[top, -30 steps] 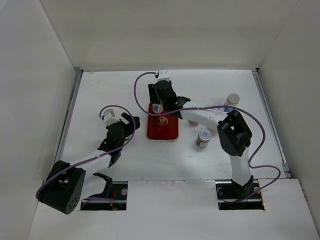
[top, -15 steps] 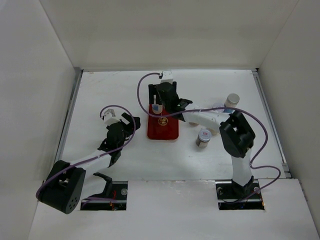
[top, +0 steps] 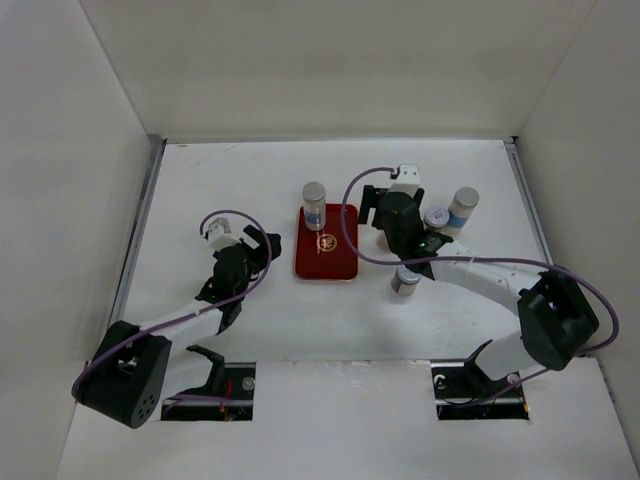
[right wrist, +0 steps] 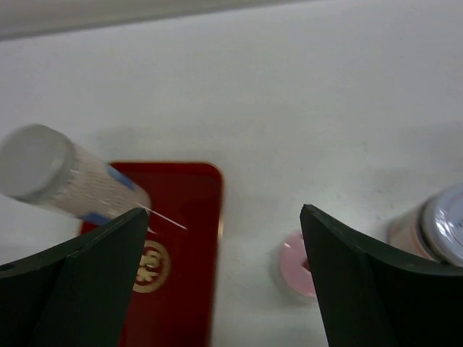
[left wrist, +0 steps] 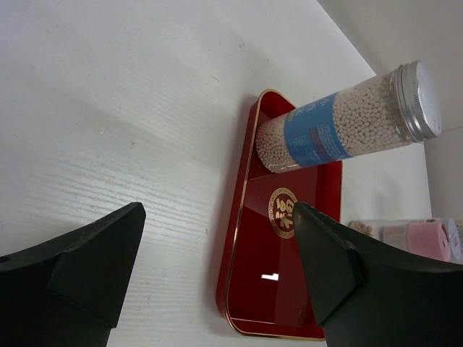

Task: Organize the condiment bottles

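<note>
A bottle (top: 314, 203) stands on the tray's (top: 328, 263) far end.

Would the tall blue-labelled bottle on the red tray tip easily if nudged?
Probably: the bottle is tall and narrow, standing upright at the far end of the red tray. It looks packed with small white beads nearly to the cap, so it is likely heavy for its size. Being round-walled, it would probably roll once down.

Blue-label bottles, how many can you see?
2. One blue-label bottle stands at the far end of the red tray; the other on the table, far right. The right arm may hide more.
</note>
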Robot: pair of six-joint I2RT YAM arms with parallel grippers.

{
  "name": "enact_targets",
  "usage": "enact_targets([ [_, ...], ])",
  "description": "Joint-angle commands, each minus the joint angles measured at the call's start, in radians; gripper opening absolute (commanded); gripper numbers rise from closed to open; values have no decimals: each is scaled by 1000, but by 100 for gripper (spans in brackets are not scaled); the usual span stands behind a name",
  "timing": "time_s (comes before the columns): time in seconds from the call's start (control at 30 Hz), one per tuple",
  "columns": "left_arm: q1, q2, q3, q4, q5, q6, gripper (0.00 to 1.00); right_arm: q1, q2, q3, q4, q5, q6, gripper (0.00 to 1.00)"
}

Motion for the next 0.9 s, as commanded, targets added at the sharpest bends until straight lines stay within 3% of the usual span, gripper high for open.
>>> enact_targets([
  [0.0,1,-19,-1,50,9,-6,83,-27,-3,-62,18,67,25,93],
  [0.27,-2,1,5,50,12,-6,83,-74,54,-99,23,110,38,87],
  [0.47,2,10,4,62,21,-7,83,-87,123,-50,12,44,46,63],
  [0.57,5,13,-1,62,8,-7,83,-82,114,-25,-16,59,49,44],
  [0.73,-1,2,-1,64,9,-7,83,-39,14,-47,99,49,46,41],
  [0.87,-4,30,7,64,17,-7,83,-5,60,5,118,-31,61,42],
])
